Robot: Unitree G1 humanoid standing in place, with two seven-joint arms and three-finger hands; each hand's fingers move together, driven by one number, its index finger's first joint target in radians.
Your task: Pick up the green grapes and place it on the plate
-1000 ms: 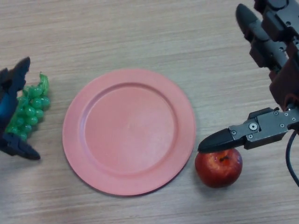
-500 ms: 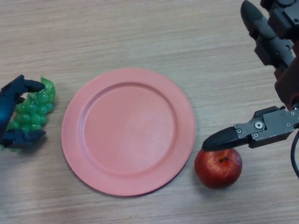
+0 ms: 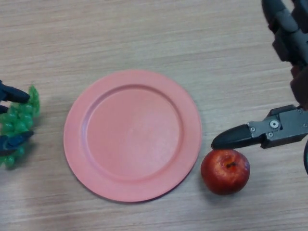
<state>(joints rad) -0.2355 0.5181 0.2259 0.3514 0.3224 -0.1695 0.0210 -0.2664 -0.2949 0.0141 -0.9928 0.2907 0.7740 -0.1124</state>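
Note:
The green grapes (image 3: 20, 121) lie on the wooden table at the far left edge, partly out of view. My left hand (image 3: 11, 94) shows only as dark fingers at that edge, one curled over the top of the bunch and one under its lower side, pinching it. The pink plate (image 3: 77, 144) sits in the middle, a short way right of the grapes, with nothing on it. My right hand (image 3: 281, 127) is at the right, open, its thumb stretched out just above a red apple.
The red apple (image 3: 225, 171) rests on the table close to the plate's lower right rim. The right hand's fingers (image 3: 284, 29) reach up along the right edge. Bare wooden tabletop (image 3: 144, 33) stretches behind the plate.
My left hand's fingers have closed round the grapes, and hand and bunch have shifted left, toward the view's edge. The right hand has drifted slightly to the right. Plate and apple stay put.

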